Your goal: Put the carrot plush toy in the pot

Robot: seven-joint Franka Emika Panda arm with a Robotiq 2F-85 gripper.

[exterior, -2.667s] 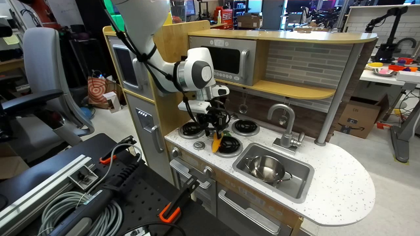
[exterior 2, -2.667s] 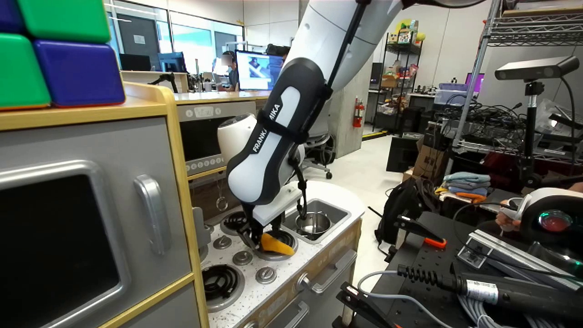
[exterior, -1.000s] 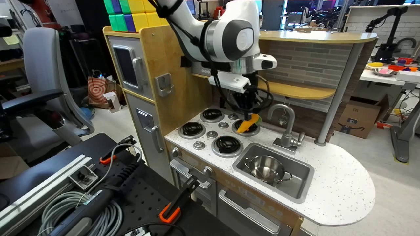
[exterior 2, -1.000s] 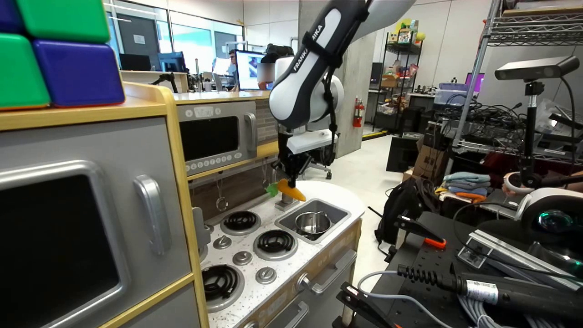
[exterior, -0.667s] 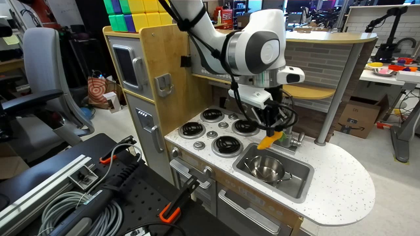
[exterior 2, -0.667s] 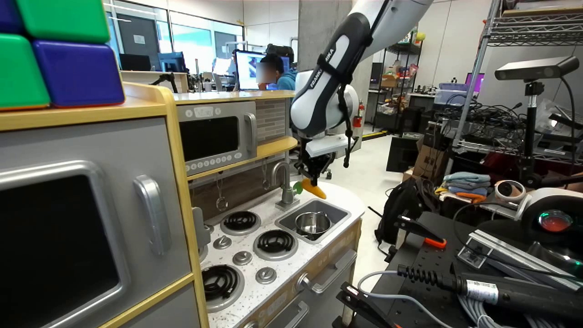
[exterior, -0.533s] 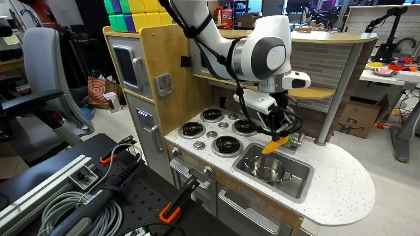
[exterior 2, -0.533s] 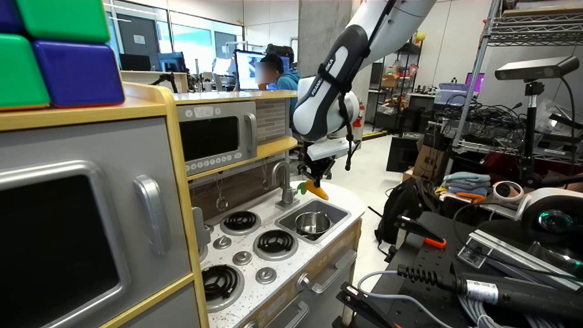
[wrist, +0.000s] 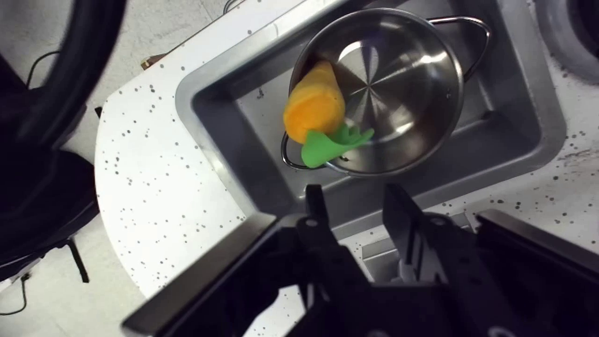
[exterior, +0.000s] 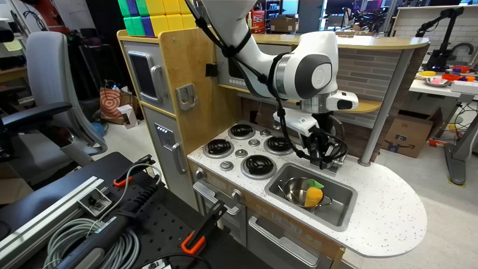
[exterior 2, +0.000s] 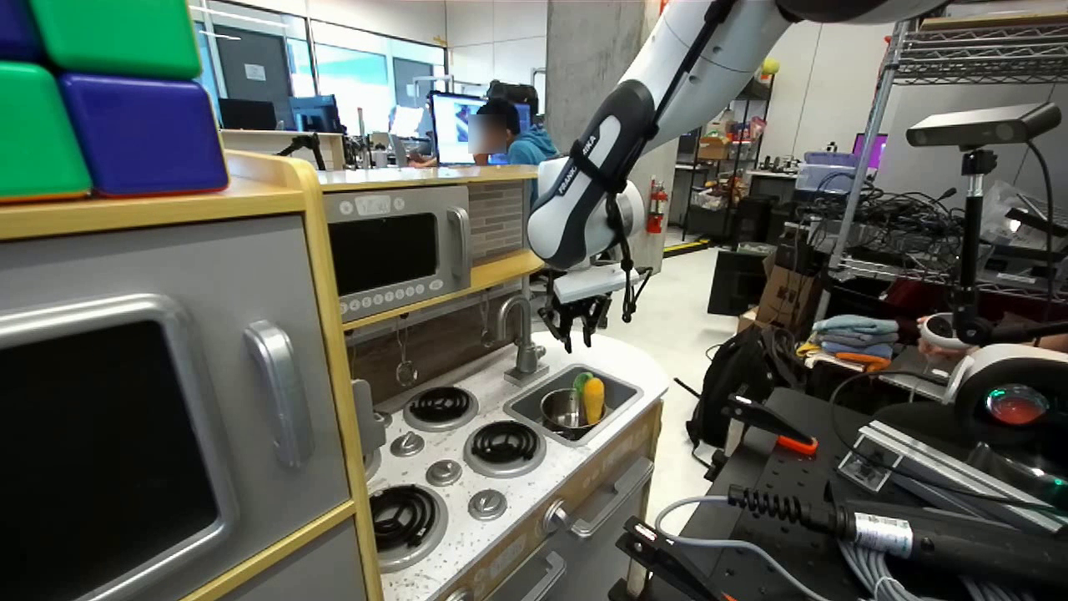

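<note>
Out of my gripper (wrist: pixel 354 189) and down to the pot (wrist: pixel 398 98): the carrot plush toy (wrist: pixel 314 110), which half a second ago hung pinched above the sink basin (wrist: pixel 243 154), has been let go. My fingers (wrist: pixel 317 203) stand apart now, with nothing between them.

By the wrist view, the carrot's narrow end points into the pot, but its fat end and green leaves (wrist: pixel 325 147) overlap the rim, by one metal loop handle (wrist: pixel 292 164). Both exterior views put it at the pot's edge rather than its middle. I can't tell whether it has settled against the wall or is dropping yet.

That edge is my main worry. With the fat end lying toward the rim, the toy could roll outward and finish in the basin; the cause would be my releasing it off-centre. Soft plush ought not to bounce much, I'd guess, but it may flop. Dipping down again to nudge it could hook the handle and drag or tip the pot. Backing away sideways, I might knock the faucet (exterior 2: pixel 527 355), which stands near my fingertips; straight up looks the safer way out to me.
</note>
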